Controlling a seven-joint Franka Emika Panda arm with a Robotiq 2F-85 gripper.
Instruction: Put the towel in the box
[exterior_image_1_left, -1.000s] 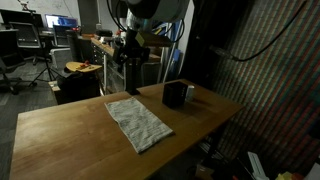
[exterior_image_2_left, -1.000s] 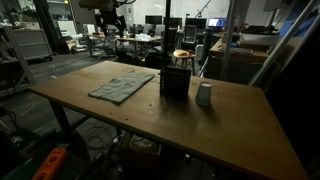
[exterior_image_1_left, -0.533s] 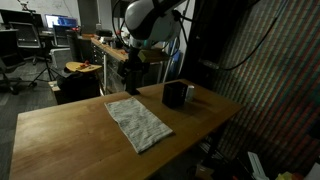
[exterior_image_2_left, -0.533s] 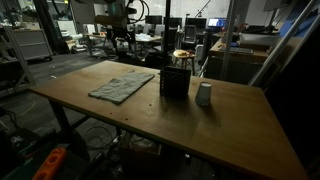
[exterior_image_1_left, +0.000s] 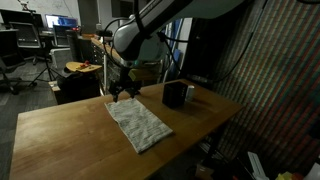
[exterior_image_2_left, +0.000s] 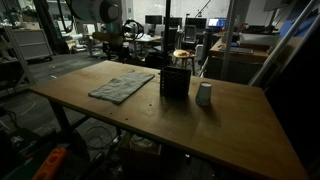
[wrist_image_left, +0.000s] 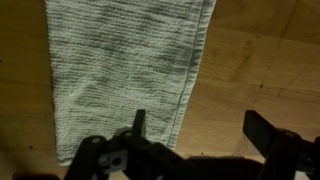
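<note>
The towel is a light grey-white woven cloth lying flat on the wooden table, also seen in the other exterior view as the towel. The box is a small dark cube standing to the towel's side, apart from it, and shows as the box too. My gripper hangs well above the towel's far end, open and holding nothing. In the wrist view the gripper straddles the towel's edge: one finger is over the towel, the other over bare wood.
A small white cup-like object stands on the table beside the box. The table edge runs close to the towel's near end. Desks, chairs and monitors fill the room behind.
The arm has swung down and towards the towel's far end; the gripper now hangs lower, but still well over the cloth. Its jaws stay open. Towel and box have not moved.
</note>
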